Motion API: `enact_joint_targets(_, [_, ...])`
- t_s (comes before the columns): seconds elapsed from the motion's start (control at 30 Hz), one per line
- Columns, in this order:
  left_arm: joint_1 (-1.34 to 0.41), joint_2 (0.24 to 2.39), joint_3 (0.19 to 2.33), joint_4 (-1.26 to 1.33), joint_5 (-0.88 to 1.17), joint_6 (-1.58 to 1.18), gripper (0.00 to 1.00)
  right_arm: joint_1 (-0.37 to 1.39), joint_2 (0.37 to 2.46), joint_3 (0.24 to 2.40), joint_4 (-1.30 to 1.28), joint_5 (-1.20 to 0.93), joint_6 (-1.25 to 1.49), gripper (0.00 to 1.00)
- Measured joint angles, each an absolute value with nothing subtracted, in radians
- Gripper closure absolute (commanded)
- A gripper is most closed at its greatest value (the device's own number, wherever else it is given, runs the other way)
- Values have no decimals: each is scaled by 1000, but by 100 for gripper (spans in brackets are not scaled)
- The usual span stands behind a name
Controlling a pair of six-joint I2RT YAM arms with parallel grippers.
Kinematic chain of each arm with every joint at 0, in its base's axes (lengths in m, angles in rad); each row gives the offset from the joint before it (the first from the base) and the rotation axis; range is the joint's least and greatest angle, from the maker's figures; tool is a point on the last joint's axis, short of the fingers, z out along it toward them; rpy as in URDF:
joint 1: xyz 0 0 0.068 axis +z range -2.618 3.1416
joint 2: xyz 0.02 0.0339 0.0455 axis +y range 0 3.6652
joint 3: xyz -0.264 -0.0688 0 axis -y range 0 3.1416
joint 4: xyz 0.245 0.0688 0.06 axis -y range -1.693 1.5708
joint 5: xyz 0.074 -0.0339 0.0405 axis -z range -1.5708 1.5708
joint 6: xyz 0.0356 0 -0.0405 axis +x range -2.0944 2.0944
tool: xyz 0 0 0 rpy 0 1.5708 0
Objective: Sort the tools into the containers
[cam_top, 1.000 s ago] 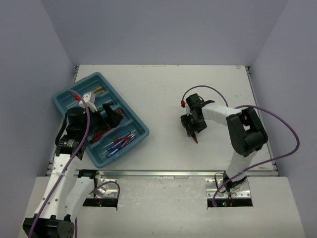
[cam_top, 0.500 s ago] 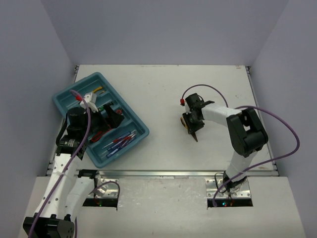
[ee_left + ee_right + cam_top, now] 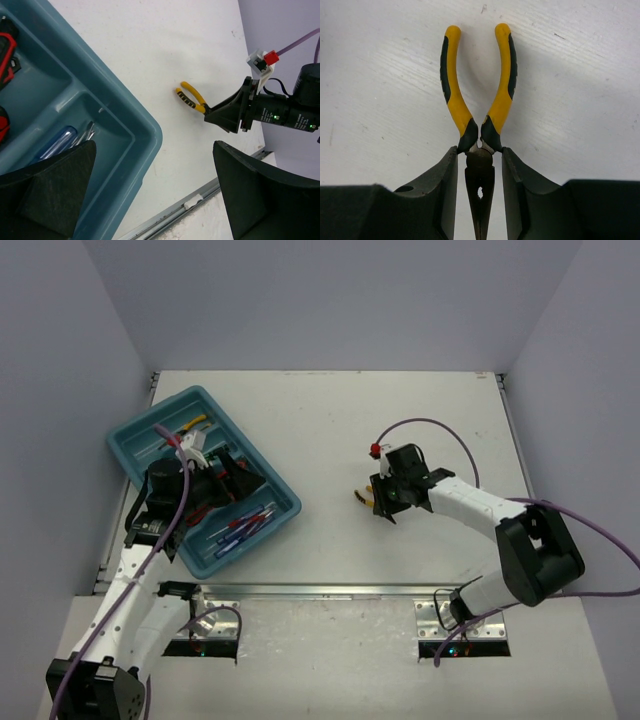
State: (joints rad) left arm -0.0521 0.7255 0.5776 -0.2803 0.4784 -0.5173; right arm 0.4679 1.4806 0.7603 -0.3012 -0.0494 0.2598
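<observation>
The teal tray (image 3: pixel 270 472) lies at the left and holds blue-handled screwdrivers (image 3: pixel 245 525), red-handled cutters (image 3: pixel 200 512) and a yellow-handled tool (image 3: pixel 197 422). My left gripper (image 3: pixel 232 480) hovers open and empty over the tray's near right corner (image 3: pixel 150 130); its own view shows a blue screwdriver (image 3: pixel 55 145) below it. Yellow-handled pliers (image 3: pixel 362 495) are at mid-table. My right gripper (image 3: pixel 380 498) is shut on their dark nose (image 3: pixel 480 175), fingers (image 3: pixel 445 185) against the handle collars, handles (image 3: pixel 502 100) pointing away. The left wrist view shows the pliers (image 3: pixel 190 97) at the right gripper (image 3: pixel 210 112).
A metal rail (image 3: pixel 350 589) runs along the table's near edge. White walls enclose the table on the far, left and right sides. A purple cable (image 3: pixel 430 425) loops above the right wrist.
The right arm has swung its elbow out to the near right and turned the gripper toward the left, with the pliers' yellow handles now showing beyond it. The left gripper shifted slightly over the tray.
</observation>
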Motion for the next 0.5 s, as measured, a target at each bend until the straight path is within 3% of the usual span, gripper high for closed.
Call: enact_joint_targets(0.5, [-73, 738, 574, -203, 497, -578, 0, 482, 1514, 713, -298, -94, 315, 100])
